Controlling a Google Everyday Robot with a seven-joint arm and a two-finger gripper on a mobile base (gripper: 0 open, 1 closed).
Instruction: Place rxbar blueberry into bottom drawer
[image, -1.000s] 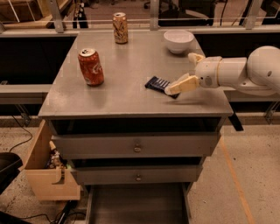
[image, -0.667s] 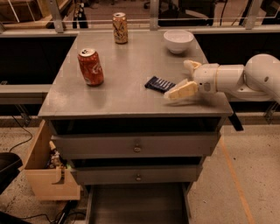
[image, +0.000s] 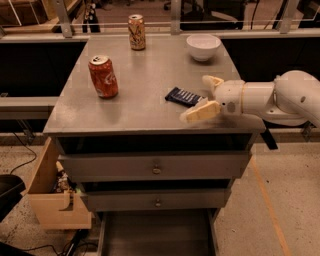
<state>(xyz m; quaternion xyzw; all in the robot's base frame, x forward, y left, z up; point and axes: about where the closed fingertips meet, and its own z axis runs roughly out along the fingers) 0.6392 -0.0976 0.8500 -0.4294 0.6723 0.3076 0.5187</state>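
Grey metal cabinet (image: 142, 107) is filling the middle of the scene, its flat top carrying everything loose. Down at the near edge the bottom drawer (image: 155, 235) is standing pulled out, its dark tray showing nothing inside. Above it two upper drawers (image: 156, 165) with round knobs are sitting closed. A white arm (image: 280, 97) is reaching in from the right over the top's near right corner. Left of the cabinet, a wooden box (image: 50, 200) is resting on the floor with small items inside.

On the top, a white bowl (image: 203, 46) is sitting far right, a tan can (image: 136, 31) far centre, and a red can (image: 103, 76) to the left, all well apart from the arm.

The gripper (image: 196, 98) is hovering low at the near right of the top, released, with its fingers (image: 200, 112) spread wide, one far and one near. The rxbar (image: 181, 95) is lying flat on the top, its right end lying between those fingers; whether either one is touching it cannot be told.
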